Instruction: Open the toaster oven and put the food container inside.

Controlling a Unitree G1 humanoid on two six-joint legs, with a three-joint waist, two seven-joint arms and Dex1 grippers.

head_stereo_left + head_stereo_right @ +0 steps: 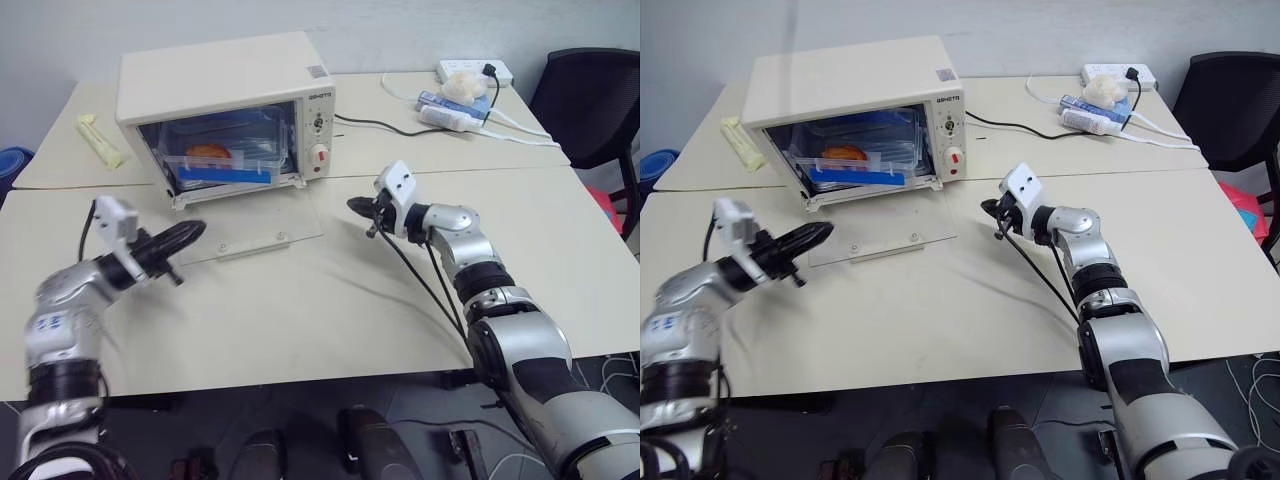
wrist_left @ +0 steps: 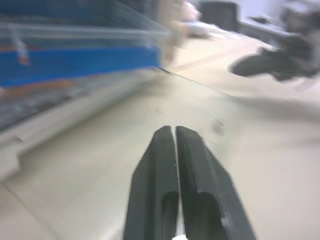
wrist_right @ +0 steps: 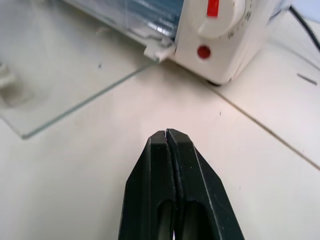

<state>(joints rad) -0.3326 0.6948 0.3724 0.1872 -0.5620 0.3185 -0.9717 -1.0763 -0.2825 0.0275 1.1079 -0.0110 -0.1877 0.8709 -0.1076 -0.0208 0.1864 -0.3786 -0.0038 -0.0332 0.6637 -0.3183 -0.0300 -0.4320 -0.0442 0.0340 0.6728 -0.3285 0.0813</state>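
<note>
Sitting in the upper left of the left eye view, the toaster oven (image 1: 225, 90) rests on a cream table (image 1: 330, 300) with its front turned toward the lower right of the frame and its long side running left to right. A short dark word is printed at the top of its control panel, too small to read, and a small grey label sits on the top surface near the right front corner, also unreadable. Below the print are a dial and a white knob with a red mark (image 1: 319, 155); in the right wrist view the knob shows fine tick marks around its edge and a red dot beneath it. The glass door (image 1: 255, 228) lies folded down flat on the table in front of the cavity, its white bar handle (image 1: 254, 247) at the near edge. Inside the cavity lies the food container (image 1: 222, 164), level, its long axis running left to right along the oven's width, a blue clip facing outward and orange food visible through the lid. The left gripper (image 1: 193, 231) hangs over the door's left edge, its fingers nearly together with only a thin slit between them, grasping nothing. The right gripper (image 1: 356, 206) hovers just right of the door, fingers clenched on nothing.
</note>
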